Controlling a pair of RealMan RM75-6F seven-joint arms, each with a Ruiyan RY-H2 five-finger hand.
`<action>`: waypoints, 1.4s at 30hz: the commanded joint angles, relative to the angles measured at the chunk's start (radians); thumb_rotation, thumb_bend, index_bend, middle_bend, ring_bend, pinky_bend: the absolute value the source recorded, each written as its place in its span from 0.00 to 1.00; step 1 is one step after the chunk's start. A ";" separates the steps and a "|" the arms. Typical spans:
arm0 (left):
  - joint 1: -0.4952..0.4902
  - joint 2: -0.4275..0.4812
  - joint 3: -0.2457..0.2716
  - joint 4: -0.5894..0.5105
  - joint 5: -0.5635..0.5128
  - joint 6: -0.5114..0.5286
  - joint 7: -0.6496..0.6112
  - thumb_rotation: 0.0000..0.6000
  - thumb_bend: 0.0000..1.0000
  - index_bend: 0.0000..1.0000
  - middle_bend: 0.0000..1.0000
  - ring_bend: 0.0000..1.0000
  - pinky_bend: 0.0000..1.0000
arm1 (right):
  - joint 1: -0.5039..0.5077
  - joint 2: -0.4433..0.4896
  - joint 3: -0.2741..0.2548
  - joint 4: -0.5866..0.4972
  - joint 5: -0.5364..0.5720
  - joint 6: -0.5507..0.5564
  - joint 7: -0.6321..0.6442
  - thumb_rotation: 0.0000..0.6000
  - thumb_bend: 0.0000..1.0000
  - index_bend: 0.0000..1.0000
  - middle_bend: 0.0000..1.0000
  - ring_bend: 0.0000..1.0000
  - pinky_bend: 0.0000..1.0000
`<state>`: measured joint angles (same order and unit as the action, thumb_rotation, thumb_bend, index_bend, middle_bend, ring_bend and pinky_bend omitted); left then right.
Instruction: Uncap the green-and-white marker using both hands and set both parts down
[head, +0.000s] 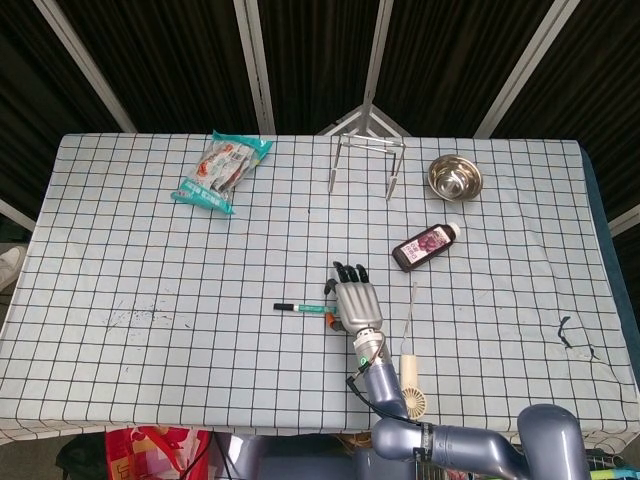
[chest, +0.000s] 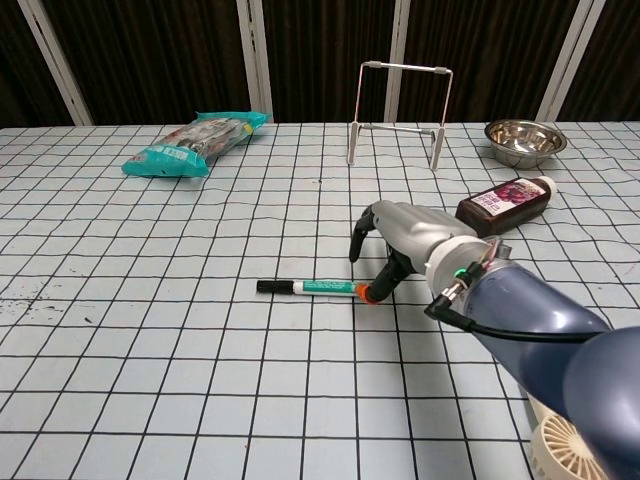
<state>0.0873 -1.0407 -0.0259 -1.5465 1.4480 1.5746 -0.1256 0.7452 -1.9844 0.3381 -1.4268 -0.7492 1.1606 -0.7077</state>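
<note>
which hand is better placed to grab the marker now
The right hand: it hovers at the marker's right end, thumb tip at the barrel, fingers apart. The left hand shows in neither view.

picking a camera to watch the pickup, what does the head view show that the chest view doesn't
Only the head view: the table's near edge and sides, plus the whole small fan with its handle, which the chest view mostly hides.

Only the chest view: a side-on look at the right hand, its orange-tipped thumb at the green-and-white marker's white end.

Both: marker flat and capped, snack bag, wire rack, steel bowl, dark bottle. No left hand.
</note>
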 joint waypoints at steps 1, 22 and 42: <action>0.003 0.001 -0.001 0.002 -0.003 0.003 -0.004 1.00 0.45 0.06 0.00 0.00 0.01 | -0.002 -0.010 -0.013 0.025 -0.005 -0.012 0.021 1.00 0.34 0.43 0.09 0.11 0.04; -0.002 0.002 -0.004 -0.036 -0.013 -0.006 0.049 1.00 0.45 0.06 0.00 0.00 0.01 | 0.008 -0.053 -0.021 0.112 -0.064 -0.047 0.108 1.00 0.34 0.53 0.09 0.11 0.04; 0.004 0.001 -0.008 -0.059 -0.014 0.013 0.082 1.00 0.45 0.06 0.00 0.00 0.00 | 0.001 -0.059 -0.023 0.143 -0.094 -0.066 0.160 1.00 0.39 0.69 0.09 0.13 0.04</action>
<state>0.0914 -1.0398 -0.0340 -1.6052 1.4337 1.5876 -0.0439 0.7479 -2.0422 0.3160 -1.2863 -0.8365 1.0958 -0.5555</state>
